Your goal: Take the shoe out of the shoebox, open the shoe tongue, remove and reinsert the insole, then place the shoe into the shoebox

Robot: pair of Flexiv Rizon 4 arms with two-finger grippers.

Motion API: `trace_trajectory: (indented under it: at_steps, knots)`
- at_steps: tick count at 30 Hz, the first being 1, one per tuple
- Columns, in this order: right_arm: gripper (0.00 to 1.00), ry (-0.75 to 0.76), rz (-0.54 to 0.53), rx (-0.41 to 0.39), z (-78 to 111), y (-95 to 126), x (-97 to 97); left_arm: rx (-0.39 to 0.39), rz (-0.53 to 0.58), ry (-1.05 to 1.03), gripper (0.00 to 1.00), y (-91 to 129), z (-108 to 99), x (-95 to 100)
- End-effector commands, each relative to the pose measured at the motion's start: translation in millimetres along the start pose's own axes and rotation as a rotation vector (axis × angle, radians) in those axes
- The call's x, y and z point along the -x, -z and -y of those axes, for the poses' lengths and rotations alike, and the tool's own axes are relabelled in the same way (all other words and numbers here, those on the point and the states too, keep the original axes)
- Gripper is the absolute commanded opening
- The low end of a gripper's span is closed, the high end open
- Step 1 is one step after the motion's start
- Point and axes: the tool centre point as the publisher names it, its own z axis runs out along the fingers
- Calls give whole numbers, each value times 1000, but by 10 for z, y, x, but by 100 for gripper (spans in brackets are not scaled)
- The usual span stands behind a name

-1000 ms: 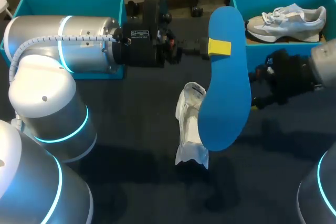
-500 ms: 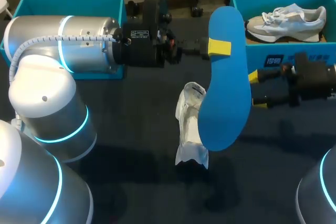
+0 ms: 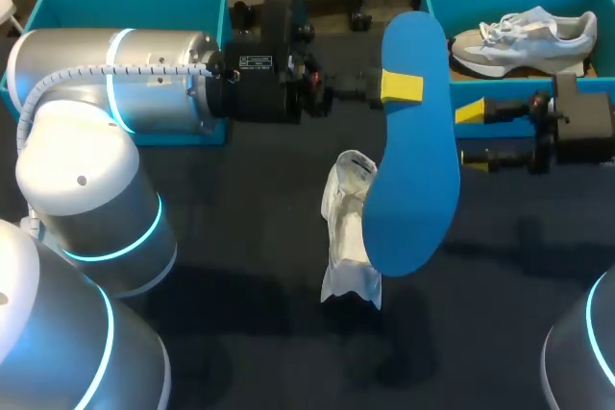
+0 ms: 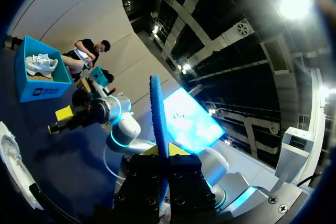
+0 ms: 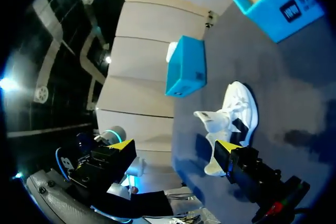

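Note:
My left gripper (image 3: 402, 86) is shut on the upper part of a blue insole (image 3: 413, 170), which it holds upright over the table's middle. In the left wrist view the insole (image 4: 157, 119) stands edge-on between the left gripper (image 4: 159, 151). A white shoe (image 3: 348, 228) lies on the dark table, partly hidden by the insole. My right gripper (image 3: 471, 134) hangs open just right of the insole, in front of the blue shoebox (image 3: 509, 108), holding nothing. In the right wrist view the right gripper (image 5: 176, 148) stands open, with the shoe (image 5: 233, 114) ahead of it.
A second pale shoe (image 3: 524, 40) lies inside the shoebox at the back right. Another blue box (image 3: 125, 7) stands at the back left, behind my left arm (image 3: 115, 79). The left wrist view takes in the shoebox (image 4: 37, 80) and my right gripper (image 4: 63, 119).
My right gripper has risen and swung back towards the shoebox front, staying open. The left arm, insole and shoe have not moved.

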Motion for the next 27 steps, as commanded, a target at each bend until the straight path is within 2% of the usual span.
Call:
trace_trajectory:
  at_steps: [1,3,5,7,11,21,27]
  knots:
    - [100,12,-10,-18,-55,51,-212,-4,0,-1,0,-7,-16,4]
    - [100,18,-19,-14,-71,61,-296,-4,0,-1,0,-7,-16,4]
    - [100,22,-87,2,-87,89,-369,-4,0,-1,0,-7,-16,4]
    - [100,34,-84,8,-89,94,-426,-4,0,-1,0,-7,-16,4]
    - [100,36,-135,8,-75,83,-480,-4,0,-1,0,-7,-16,4]
    - [100,6,-151,-33,-95,-81,-405,-4,0,-1,0,-7,-16,4]
    - [100,-23,-130,-41,-119,-176,-431,-4,0,-1,0,-7,-16,4]
